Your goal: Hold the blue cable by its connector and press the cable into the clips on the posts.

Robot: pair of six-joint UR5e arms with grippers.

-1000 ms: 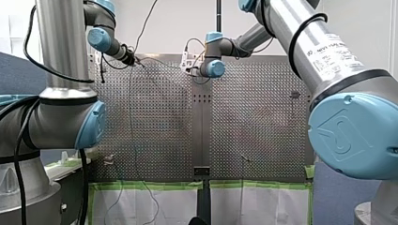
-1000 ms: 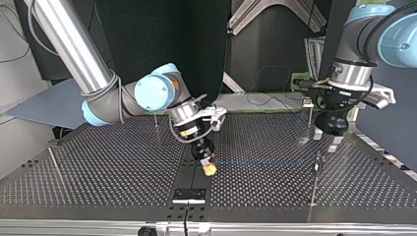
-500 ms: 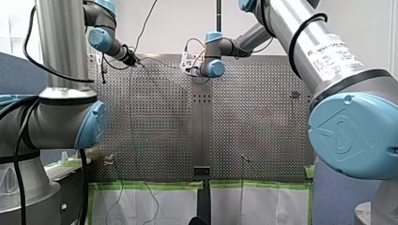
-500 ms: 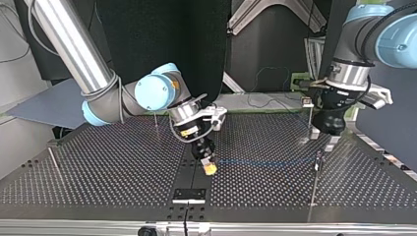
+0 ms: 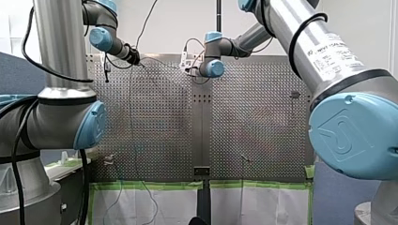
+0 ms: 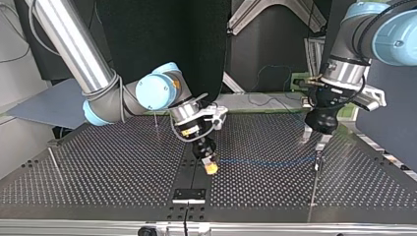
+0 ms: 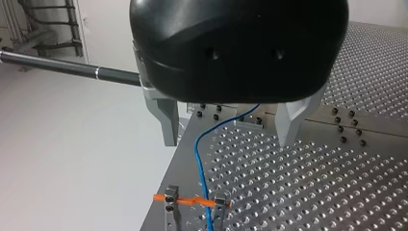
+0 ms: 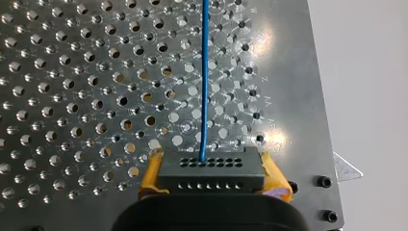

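The blue cable (image 6: 265, 161) runs low over the perforated table (image 6: 98, 167), from my right gripper (image 6: 210, 167) across to a thin post (image 6: 317, 162). In the right wrist view, the yellow pads (image 8: 149, 175) are shut on the cable's black connector (image 8: 211, 175), and the blue cable (image 8: 205, 82) leads straight ahead. My left gripper (image 6: 314, 137) hangs just above that post. In the left wrist view its metal fingers (image 7: 166, 118) stand open and hold nothing. The blue cable (image 7: 199, 159) passes below them into an orange clip (image 7: 192, 202) on small posts.
More thin posts (image 6: 156, 120) stand on the table, one near the top view's left edge (image 6: 53, 160). A black plate (image 6: 189, 194) lies at the table's near middle. Green tape (image 5: 150, 185) lines the table edge in the front view.
My left gripper has risen a little and shifted toward the top view's left, over the post. My right gripper and the connector have stayed put.
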